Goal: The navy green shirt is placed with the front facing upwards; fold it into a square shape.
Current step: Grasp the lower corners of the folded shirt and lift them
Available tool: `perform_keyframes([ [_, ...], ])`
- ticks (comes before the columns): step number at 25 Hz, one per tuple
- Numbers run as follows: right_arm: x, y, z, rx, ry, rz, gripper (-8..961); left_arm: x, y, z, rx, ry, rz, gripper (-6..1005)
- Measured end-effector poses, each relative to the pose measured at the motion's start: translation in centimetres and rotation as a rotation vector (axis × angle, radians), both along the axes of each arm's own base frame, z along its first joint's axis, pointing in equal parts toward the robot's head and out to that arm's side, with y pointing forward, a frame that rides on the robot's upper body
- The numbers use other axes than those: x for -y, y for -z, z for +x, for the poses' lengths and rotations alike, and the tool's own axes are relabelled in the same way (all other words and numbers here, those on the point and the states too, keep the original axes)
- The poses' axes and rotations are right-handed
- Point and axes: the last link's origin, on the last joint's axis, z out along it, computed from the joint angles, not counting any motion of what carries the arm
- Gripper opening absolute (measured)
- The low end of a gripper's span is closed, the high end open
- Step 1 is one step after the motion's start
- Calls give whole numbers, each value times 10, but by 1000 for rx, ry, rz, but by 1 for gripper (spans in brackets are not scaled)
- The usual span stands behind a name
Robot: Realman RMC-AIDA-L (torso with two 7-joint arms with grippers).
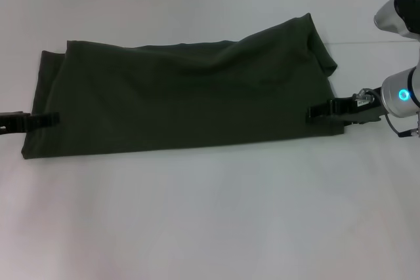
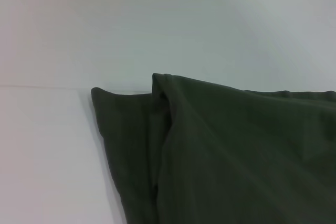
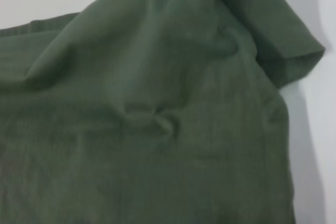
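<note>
Shirt (image 1: 184,96) front lettering folded under, unseen; left arm (image 1: 10,122) cut by frame edge; both grippers' jaws indistinct.

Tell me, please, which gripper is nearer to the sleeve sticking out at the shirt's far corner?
The right gripper: it sits at the navy green shirt's right edge, just below that sleeve. The left gripper is at the opposite edge.

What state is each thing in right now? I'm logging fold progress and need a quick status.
navy green shirt: folded into a long band lying flat on the table, plain side up, no lettering showing, far right corner rumpled.
left gripper: low at the shirt's left edge, on the fabric.
right gripper: low at the shirt's right edge, on the fabric.
table: white, bearing the shirt.
</note>
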Motion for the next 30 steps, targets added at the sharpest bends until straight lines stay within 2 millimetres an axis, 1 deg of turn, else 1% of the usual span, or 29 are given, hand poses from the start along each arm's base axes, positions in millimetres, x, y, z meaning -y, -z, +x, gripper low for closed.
perform_keyframes([
  [10, 1, 6, -1, 1, -7, -3, 884, 0, 0, 0, 0, 0, 0, 874],
  [30, 2, 10, -4, -35, 4, -10, 798, 0, 0, 0, 0, 0, 0, 873],
])
